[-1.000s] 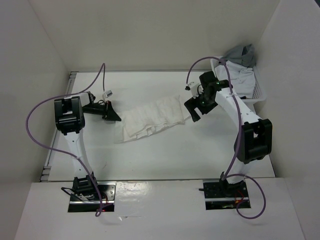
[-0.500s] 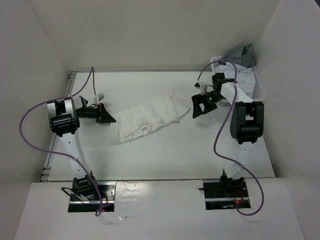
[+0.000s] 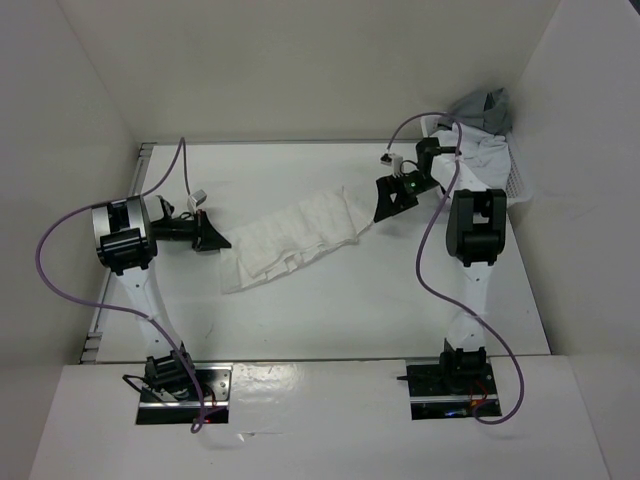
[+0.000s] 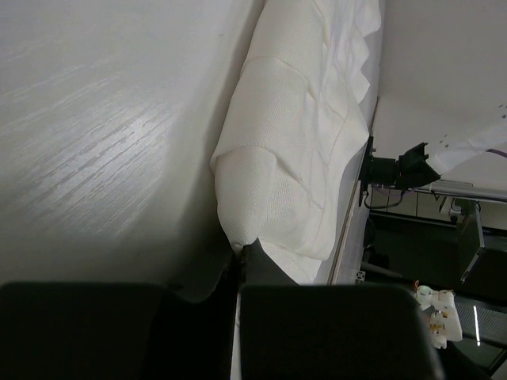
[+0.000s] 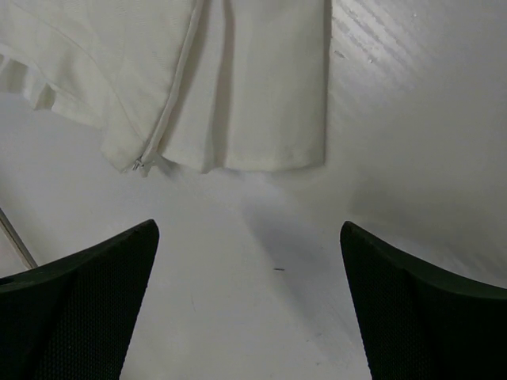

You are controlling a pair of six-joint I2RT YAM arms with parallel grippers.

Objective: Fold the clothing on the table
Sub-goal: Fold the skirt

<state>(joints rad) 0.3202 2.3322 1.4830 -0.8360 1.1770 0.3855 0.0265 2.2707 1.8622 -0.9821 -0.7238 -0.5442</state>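
Top external view: white pleated skirt (image 3: 300,235) lies bunched into a creased band mid-way across the worktop (image 3: 320,310), running 8 to 2 o'clock. Its 8 o'clock edge is pinched in the clenched left end effector (image 3: 223,243); the right end effector (image 3: 383,208) hangs spread at 2 o'clock.

We can read no text, label, brand, number or sign in any of the views. Neither the skirt (image 3: 300,235) nor the bench (image 3: 330,300) carries a legible mark.
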